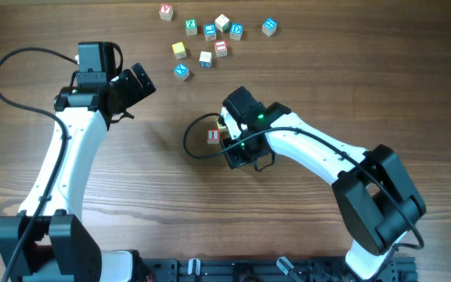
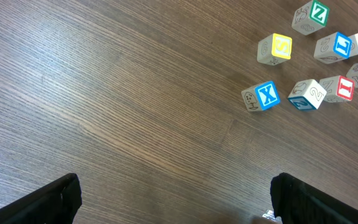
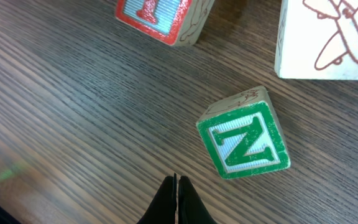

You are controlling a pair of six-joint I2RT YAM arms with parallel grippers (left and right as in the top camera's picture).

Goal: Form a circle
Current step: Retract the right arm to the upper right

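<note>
Wood-grain desk (image 1: pixel 131 188), cubes in two groups. Circle (image 1: pixel 213 136) barely begun, mid-desk under your right arm: red I cube (image 3: pixel 160 15), green N cube (image 3: pixel 244 140) and pale cube (image 3: pixel 328 37) near each other but apart, no ring yet. Right end effector (image 3: pixel 177 196) pinched shut, empty, tips just beside N; likely closed for nudging, not picking. Left end effector (image 2: pixel 176 199) spread wide, empty, over bare wood, facing loose scatter (image 1: pixel 221 48); seemingly placed to fetch next cube.
</note>
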